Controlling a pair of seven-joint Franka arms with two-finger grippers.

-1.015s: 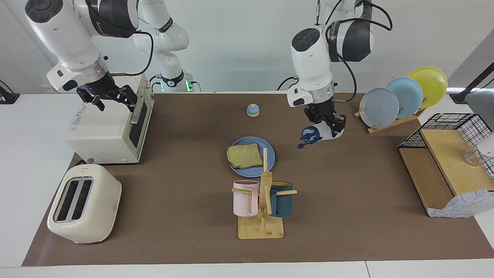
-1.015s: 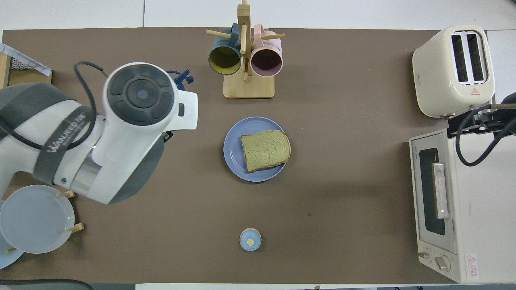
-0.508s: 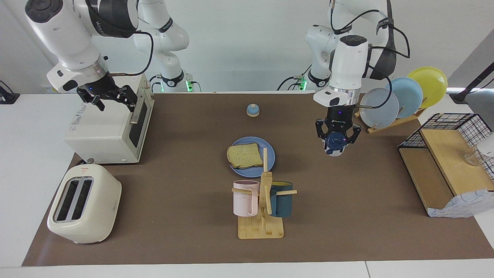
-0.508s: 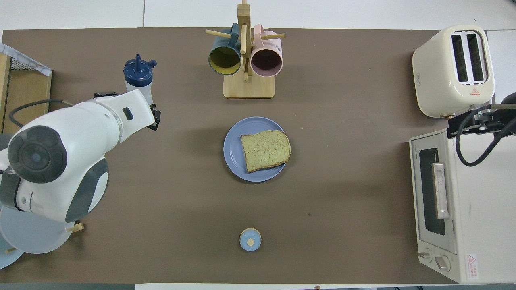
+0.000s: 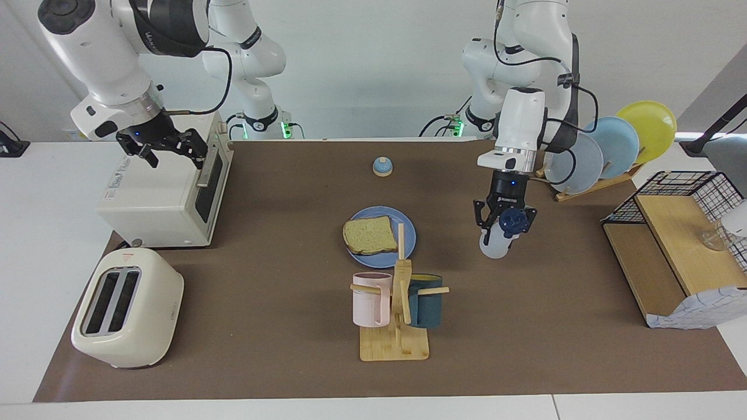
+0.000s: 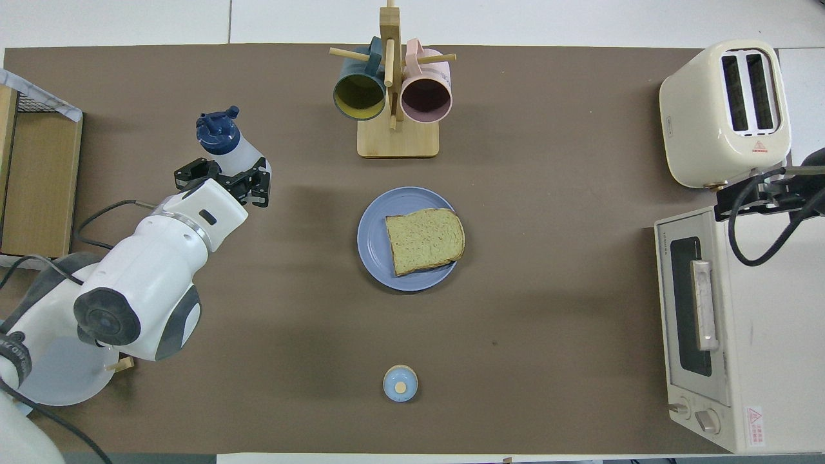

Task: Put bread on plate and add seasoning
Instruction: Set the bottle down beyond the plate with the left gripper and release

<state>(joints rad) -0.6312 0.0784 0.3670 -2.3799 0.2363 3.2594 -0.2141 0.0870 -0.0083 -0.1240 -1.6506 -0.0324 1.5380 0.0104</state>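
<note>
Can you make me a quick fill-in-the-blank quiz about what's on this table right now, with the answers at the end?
1. The slice of toast lies on the round ____ plate.
2. The left gripper is shut on the seasoning ____ with the navy cap.
3. The right gripper hangs open over the toaster ____, which sits beside the pop-up toaster.
4. On the wooden mug stand hang a pink mug and a dark ____ one.

Answers: blue; bottle; oven; teal
</note>
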